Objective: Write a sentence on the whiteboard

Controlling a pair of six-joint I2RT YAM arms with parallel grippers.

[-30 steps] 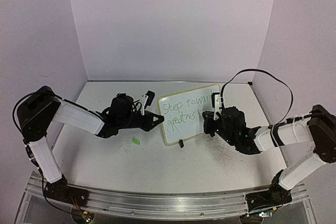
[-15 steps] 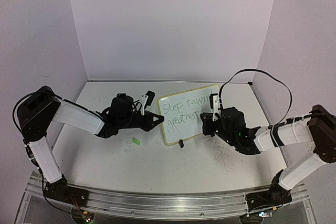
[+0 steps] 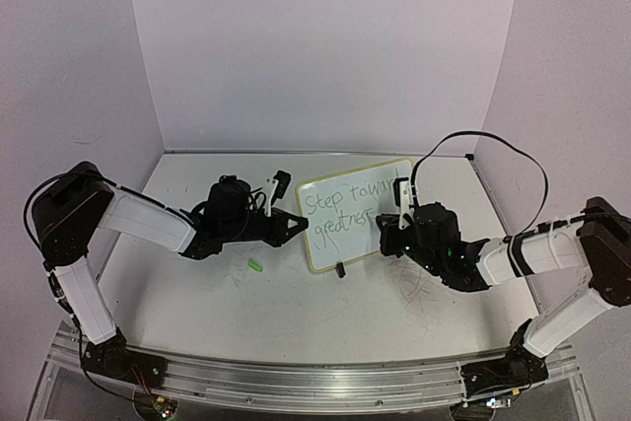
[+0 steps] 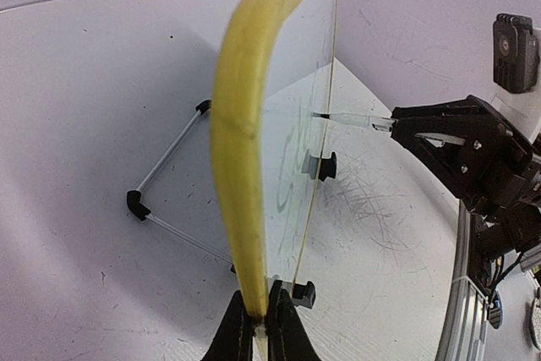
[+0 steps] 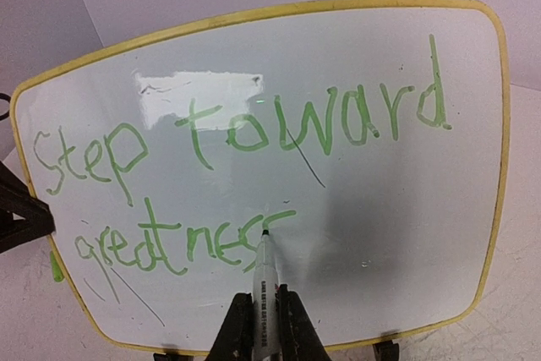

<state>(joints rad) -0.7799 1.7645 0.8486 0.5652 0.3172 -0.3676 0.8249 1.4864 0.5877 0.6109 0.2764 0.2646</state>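
Note:
The whiteboard (image 3: 347, 240) stands tilted on its stand of pale grey rods with black corner joints (image 4: 166, 158) at mid table. The sentence (image 5: 254, 133) is green handwriting in two lines: "Step toward" above, "greatnes" with a part-drawn letter below. It also shows in the top view (image 3: 340, 208). My left gripper (image 3: 301, 227) is shut on the board's yellow rim (image 4: 241, 209) at its left edge, as the left wrist view (image 4: 258, 331) shows. My right gripper (image 5: 265, 331) is shut on a white marker (image 5: 264, 281), its tip touching the board at the end of the lower line. The right gripper (image 3: 392, 224) is at the board's right half.
A small green marker cap (image 3: 255, 265) lies on the scuffed tabletop (image 3: 296, 313) left of the board's foot. The right arm (image 4: 473, 150) and its marker (image 4: 355, 120) show in the left wrist view. Purple walls close in the back and sides.
My right gripper with the marker has shifted slightly left and down along the lower line of writing. The left arm and the board have not moved.

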